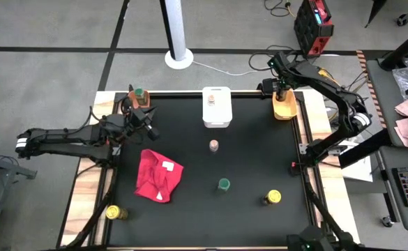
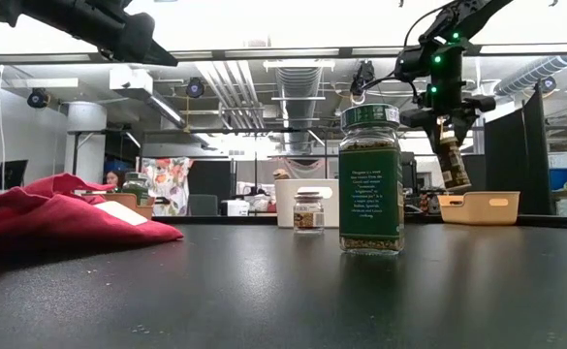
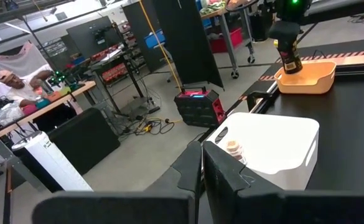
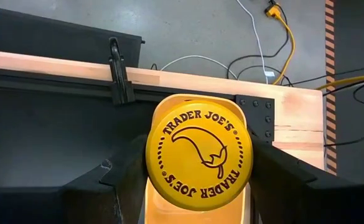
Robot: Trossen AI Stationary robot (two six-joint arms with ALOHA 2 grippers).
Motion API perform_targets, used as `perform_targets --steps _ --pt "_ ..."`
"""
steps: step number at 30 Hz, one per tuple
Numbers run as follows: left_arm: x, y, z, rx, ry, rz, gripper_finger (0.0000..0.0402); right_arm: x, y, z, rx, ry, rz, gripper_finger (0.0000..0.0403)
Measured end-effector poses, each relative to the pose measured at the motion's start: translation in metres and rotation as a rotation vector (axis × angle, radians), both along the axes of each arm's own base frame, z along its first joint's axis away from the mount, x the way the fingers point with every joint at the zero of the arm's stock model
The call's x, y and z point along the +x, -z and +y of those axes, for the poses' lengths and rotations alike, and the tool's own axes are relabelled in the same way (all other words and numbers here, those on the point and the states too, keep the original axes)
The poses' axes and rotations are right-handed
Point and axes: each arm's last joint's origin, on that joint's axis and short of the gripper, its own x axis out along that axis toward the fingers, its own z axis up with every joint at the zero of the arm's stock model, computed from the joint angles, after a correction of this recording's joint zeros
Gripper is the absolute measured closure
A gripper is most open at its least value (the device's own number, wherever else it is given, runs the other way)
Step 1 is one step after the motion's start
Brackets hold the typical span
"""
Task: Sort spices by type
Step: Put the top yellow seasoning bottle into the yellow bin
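Yellow-lid jar [image 4: 199,159], red cloth [image 1: 157,176], white bin [image 1: 217,116].

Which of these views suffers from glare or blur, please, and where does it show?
Low view: bright ceiling lights wash out the room behind, so the green-lidded glass spice jar stands dark against it. Right wrist view: the round yellow lid is sharp, the dark fingers beside it soft. High view: even light, faint shadows.

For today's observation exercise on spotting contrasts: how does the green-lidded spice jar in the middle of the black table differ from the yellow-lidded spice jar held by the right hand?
1. The green-lidded glass jar stands on the black table; the yellow-lidded jar hangs in the right hand above the orange rectangular bin.
2. Lids differ: green against yellow.
3. The green-lidded jar stands free and untouched; the yellow-lidded jar is gripped between two dark fingers.

Both are small round spice jars.
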Motion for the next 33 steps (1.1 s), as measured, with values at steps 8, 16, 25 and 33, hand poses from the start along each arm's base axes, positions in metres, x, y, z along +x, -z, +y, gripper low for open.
perform_targets --steps 8,16,25,33 --pt "0.001 -0.007 0.000 -0.006 -0.001 -0.093 0.0402 0.005 -0.009 -0.006 -0.103 0.065 -0.099 0.0181" --pt "0.004 -0.011 -0.003 0.014 0.159 -0.111 0.0402 -0.002 -0.010 -0.006 -0.052 -0.128 0.043 0.0181" --pt "0.008 -0.011 -0.003 0.022 0.178 -0.113 0.0402 -0.004 -0.001 0.000 0.018 -0.234 0.127 0.0181" --pt "0.008 -0.011 -0.003 0.025 0.177 -0.121 0.0402 -0.004 0.014 0.000 0.008 -0.213 0.121 0.0181"
